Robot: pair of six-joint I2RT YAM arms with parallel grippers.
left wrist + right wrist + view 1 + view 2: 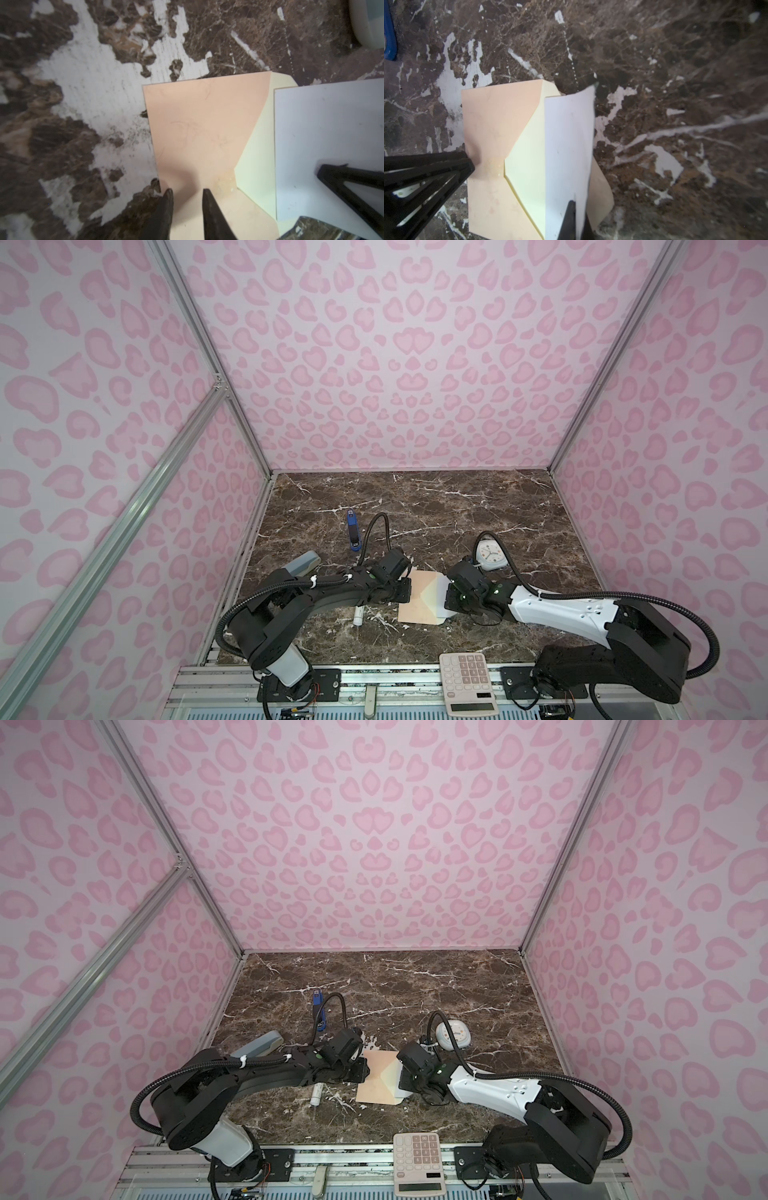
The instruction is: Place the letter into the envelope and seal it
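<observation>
Ringing the envelope (417, 599) on the table (457, 506) are a stapler (353, 531), a clock (490, 556), a white tube (358, 615) and a calculator (467, 682), all apart from it. Both arms reach in low. The left gripper (187, 192), fingers slightly apart, rests at the envelope's closed edge. The right gripper (576, 209) pinches the letter (569, 145), tilted over the open flap, its edge on the cream inside. There is one of each thing.

One envelope (197, 124), one letter (566, 145), one calculator (467, 680), one clock (490, 556), one stapler (353, 531), one tube (358, 615).
</observation>
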